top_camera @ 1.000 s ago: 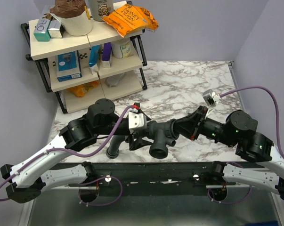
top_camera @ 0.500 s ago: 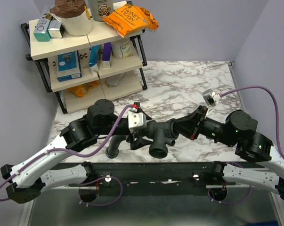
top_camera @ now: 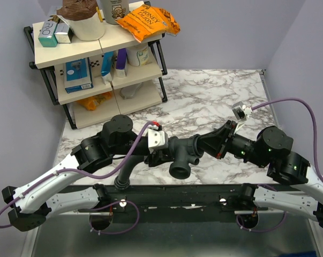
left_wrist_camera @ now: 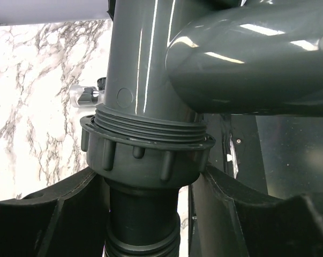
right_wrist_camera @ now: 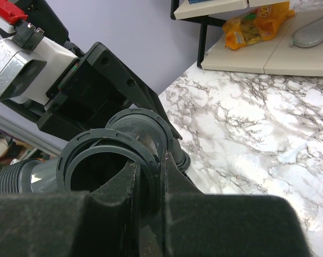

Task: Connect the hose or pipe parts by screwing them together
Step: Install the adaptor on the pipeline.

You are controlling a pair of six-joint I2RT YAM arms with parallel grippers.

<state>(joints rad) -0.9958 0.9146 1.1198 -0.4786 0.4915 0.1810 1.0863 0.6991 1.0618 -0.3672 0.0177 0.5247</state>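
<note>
Saw left gripper (left_wrist_camera: 148, 182) pinched in from wide open onto small ring nut (left_wrist_camera: 145, 152), fingers (left_wrist_camera: 49, 214) snug on both sides. Meant turning could start; bare threads showed above nut. Saw right gripper (right_wrist_camera: 149, 171) clamped tight on rim of pipe fitting (top_camera: 180, 152), held over middle of tabletop's (top_camera: 204, 101) near edge. Saw hose (top_camera: 126, 171) dipped lower toward that edge. Read "HONEY DIJON" on orange bag (top_camera: 148, 21); could not read other labels.

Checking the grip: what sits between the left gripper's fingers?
The ring nut, on the thread of the grey pipe fitting, as the left wrist view shows.
</note>
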